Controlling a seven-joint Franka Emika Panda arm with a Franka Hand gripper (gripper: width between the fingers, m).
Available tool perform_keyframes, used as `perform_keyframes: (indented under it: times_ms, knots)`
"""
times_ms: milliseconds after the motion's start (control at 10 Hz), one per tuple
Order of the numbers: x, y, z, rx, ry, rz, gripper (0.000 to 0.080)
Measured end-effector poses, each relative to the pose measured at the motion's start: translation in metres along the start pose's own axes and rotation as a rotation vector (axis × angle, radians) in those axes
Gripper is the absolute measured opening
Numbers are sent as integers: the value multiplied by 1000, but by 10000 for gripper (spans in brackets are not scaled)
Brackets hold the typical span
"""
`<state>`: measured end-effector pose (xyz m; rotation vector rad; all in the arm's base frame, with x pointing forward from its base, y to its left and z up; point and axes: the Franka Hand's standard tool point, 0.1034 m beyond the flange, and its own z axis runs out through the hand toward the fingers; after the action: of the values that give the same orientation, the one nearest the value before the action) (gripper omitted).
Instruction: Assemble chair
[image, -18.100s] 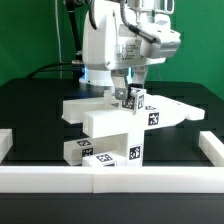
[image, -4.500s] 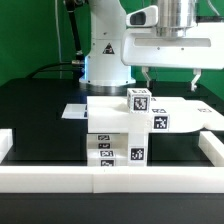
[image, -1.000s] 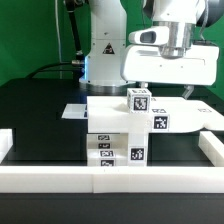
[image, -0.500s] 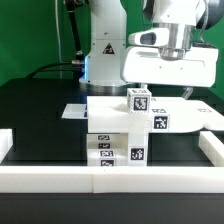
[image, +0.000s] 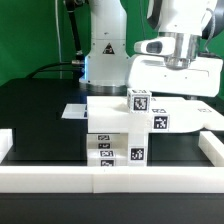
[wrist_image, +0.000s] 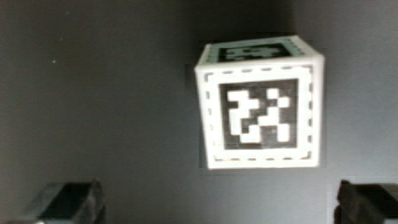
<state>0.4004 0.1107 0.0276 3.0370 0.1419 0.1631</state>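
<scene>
White glossy arm (image: 105, 40) w/ rounded casings, black triangle mark on base, boxy white hand unit (image: 172, 72), grey wrist band.

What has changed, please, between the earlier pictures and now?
The white robot arm's gripper swung from above the stacked white tagged chair parts to the exterior view's right, then sank lower, jaws open and empty. The chair parts have stayed put since about four seconds ago.

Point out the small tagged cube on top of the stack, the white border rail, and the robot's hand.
Tagged cube (image: 139, 100), exterior view: on its front tag face.
Border rail (image: 60, 178), exterior view: on the front rail's top surface.
Hand (wrist_image: 217, 198), wrist view: midway between the two open fingertips.
</scene>
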Motion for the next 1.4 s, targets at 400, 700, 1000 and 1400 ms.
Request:
perform_keyframes:
  times_ms: [400, 700, 1000, 1400]
  knots:
    - [0, 0, 0, 0, -1, 11, 649]
    - [1, -1, 0, 0, 2, 25, 649]
    - [2, -2, 4, -7, 1, 24, 649]
    - [-2, -6, 8, -13, -7, 29, 649]
